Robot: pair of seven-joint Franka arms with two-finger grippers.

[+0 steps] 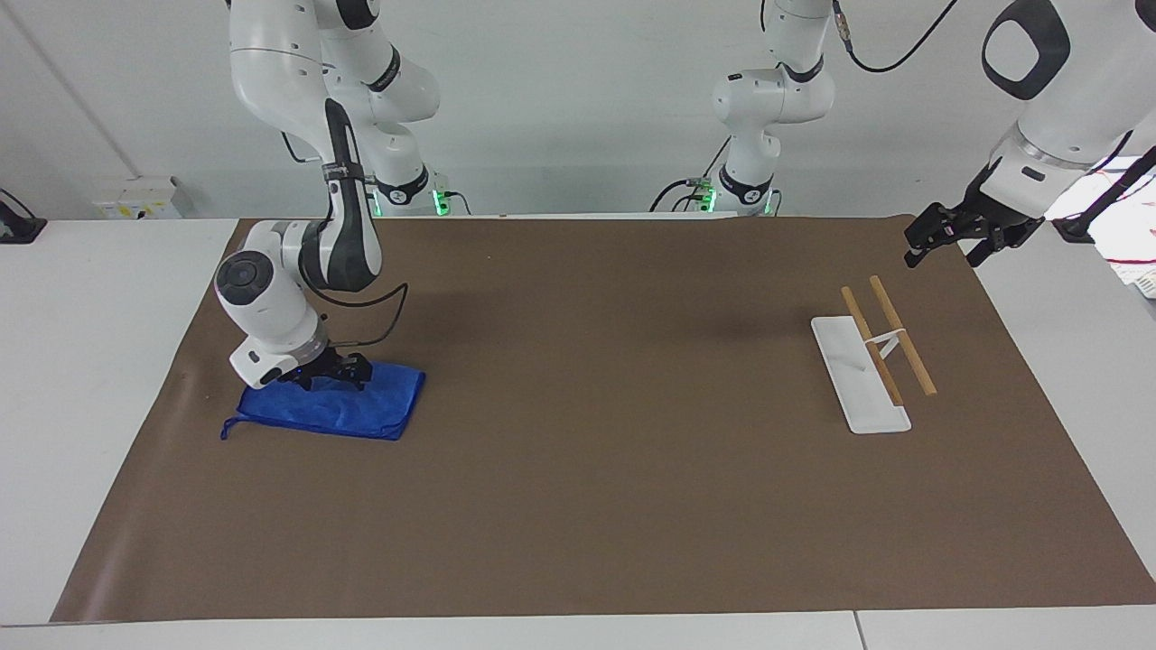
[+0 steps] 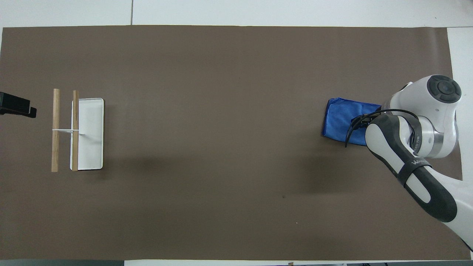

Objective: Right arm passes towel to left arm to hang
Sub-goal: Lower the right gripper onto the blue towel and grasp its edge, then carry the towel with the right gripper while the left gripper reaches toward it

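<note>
The blue towel (image 1: 357, 411) lies flat on the brown mat at the right arm's end of the table, its thin loop (image 1: 226, 431) at the corner toward the table's end. My right gripper (image 1: 331, 376) is down at the towel's edge nearer the robots, fingers spread and touching the cloth. In the overhead view the right arm (image 2: 410, 147) covers the gripper and part of the towel (image 2: 342, 120). My left gripper (image 1: 941, 250) waits open and empty in the air over the mat's corner, near the rack; its tip shows in the overhead view (image 2: 22, 108).
A hanging rack with a white base (image 1: 858, 397) and two wooden rods (image 1: 906, 336) stands at the left arm's end; it also shows in the overhead view (image 2: 90, 147). Two smaller white arms with green-lit bases (image 1: 745, 194) stand at the robots' edge. The brown mat (image 1: 614, 451) covers the table.
</note>
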